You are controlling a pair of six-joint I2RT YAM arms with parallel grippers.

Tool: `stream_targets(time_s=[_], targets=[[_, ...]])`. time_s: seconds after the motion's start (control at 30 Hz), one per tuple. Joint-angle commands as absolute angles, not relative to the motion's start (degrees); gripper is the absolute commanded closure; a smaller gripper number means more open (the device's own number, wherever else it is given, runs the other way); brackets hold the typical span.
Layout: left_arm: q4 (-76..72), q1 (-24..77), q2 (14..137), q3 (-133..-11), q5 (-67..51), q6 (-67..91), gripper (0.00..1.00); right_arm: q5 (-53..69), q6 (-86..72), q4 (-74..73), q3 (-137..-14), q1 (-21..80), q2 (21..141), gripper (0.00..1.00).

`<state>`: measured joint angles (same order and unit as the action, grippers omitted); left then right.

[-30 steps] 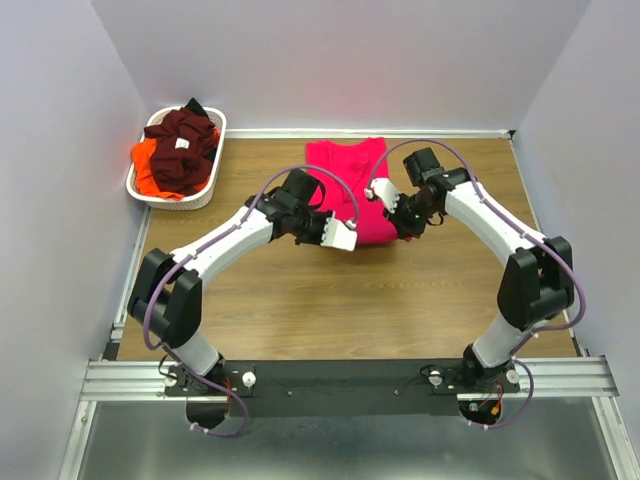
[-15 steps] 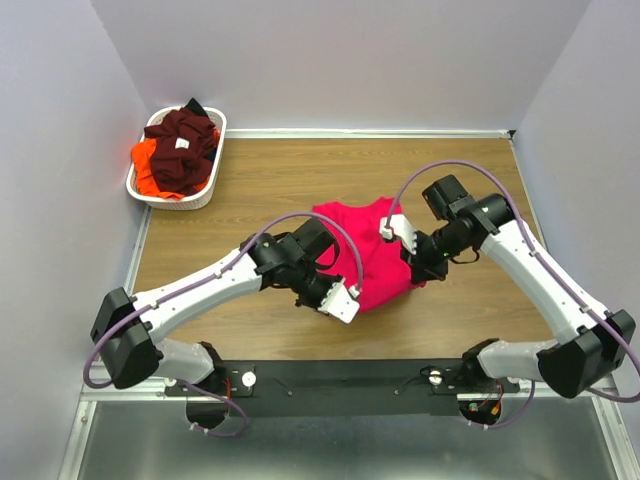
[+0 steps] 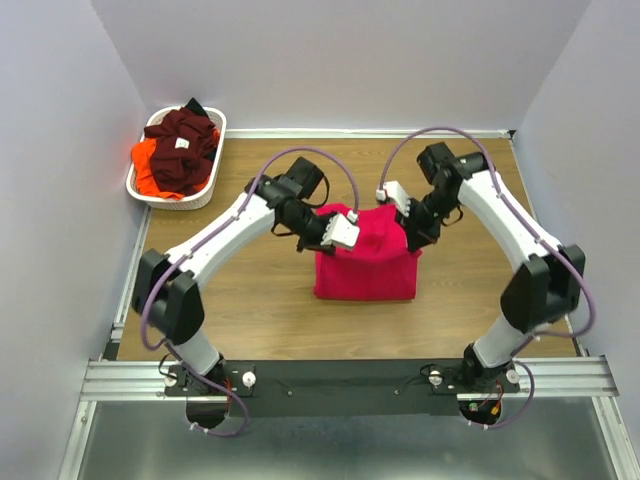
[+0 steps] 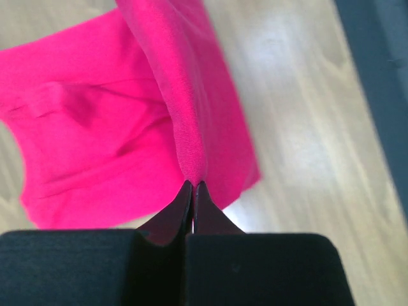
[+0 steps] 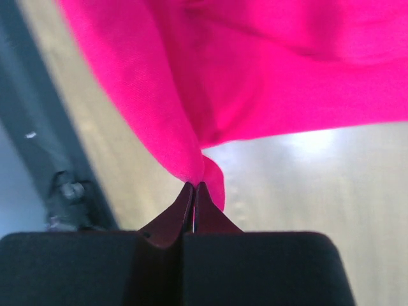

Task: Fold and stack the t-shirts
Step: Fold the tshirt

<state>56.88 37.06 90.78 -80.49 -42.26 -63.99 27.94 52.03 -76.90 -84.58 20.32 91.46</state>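
Pink-red t-shirt (image 3: 366,268) is held up mid-table along a crosswise ridge partway down, lower part apparently resting on the wood, prob. so it hangs flat & square for a fold. Left gripper (image 4: 193,191) is pinched tight on one cloth edge, right gripper (image 5: 194,191) likewise on the other. Maroon tee (image 3: 183,150) & orange tee (image 3: 146,166) are heaped in white basket (image 3: 139,187), far-left corner. Wood table (image 3: 250,300) is boxed in by pale lilac walls (image 3: 60,150).

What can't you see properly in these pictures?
- Top view: how many shirts fill the basket; the heap covers the lower ones.
- Top view: the pink shirt's pinched spots; the left gripper and right gripper cover them.
- Wrist views: the pink shirt's outline; picture edges cut it off.
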Motion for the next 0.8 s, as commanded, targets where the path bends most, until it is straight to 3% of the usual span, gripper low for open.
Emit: stream_targets(time_s=[0.0, 0.4, 0.57, 0.77], targets=[[60.73, 34.03, 97.37, -87.88, -43.86, -69.42, 1.00, 29.00, 57.21, -78.49, -92.71, 16.09, 100.33, 0.99], [57.22, 23.21, 126.11, -112.49, -44.65, -64.61, 1.00, 30.50, 59.15, -76.30, -117.06, 11.07, 130.06, 0.99], [51.60, 22.50, 131.91, -112.51, -43.24, -58.20, 0.99, 31.03, 55.20, -73.04, -122.78, 10.99, 138.24, 0.99], [45.53, 23.02, 129.48, -104.35, -43.85, -54.32, 0.96, 33.04, 51.77, -69.44, -115.60, 11.07, 137.99, 0.99]])
